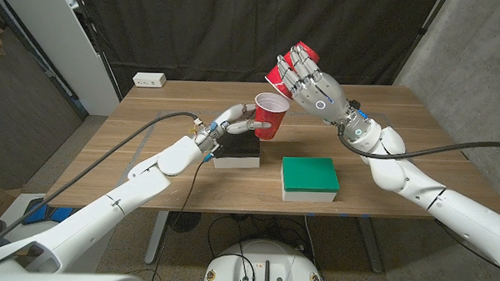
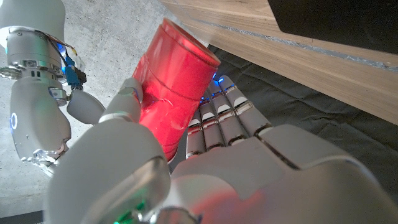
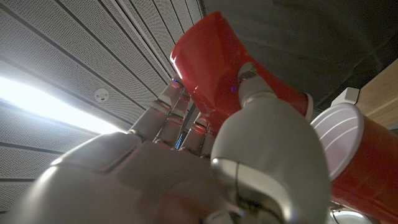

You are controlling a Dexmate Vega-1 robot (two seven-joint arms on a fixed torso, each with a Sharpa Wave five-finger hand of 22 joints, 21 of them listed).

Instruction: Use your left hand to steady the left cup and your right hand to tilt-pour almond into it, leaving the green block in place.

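Red cup walls sit inside both sets of fingers. Left hand (image 1: 220, 127) has its fingers (image 2: 219, 121) wrapped round the left cup (image 1: 267, 117), thumb on one side, the rest on the other, a firm grasp; same cup in the left wrist view (image 2: 173, 87). That cup stands upright with its white inside showing, above the near edge of a black-and-white block (image 1: 236, 152) lying on the desk (image 1: 150, 145); cannot tell if the cup base touches the block or hangs just over it. Right hand (image 1: 312, 84) has its fingers (image 3: 169, 106) clamped on the second red cup (image 1: 283, 70), thumb across its side, held high and tipped steeply, its mouth pointing down toward the left cup's rim. In the right wrist view the tilted cup (image 3: 221, 59) has its rim just beside the open mouth of the left cup (image 3: 351, 155); the two look near or touching, cannot tell which. No almonds can be made out in either cup. Green block (image 1: 310, 176) with a white underside lies flat on the desk, right of the black-and-white block and well apart from both hands. White power strip (image 1: 149, 79) sits at the desk's far left edge. Dark curtain hangs behind the desk.
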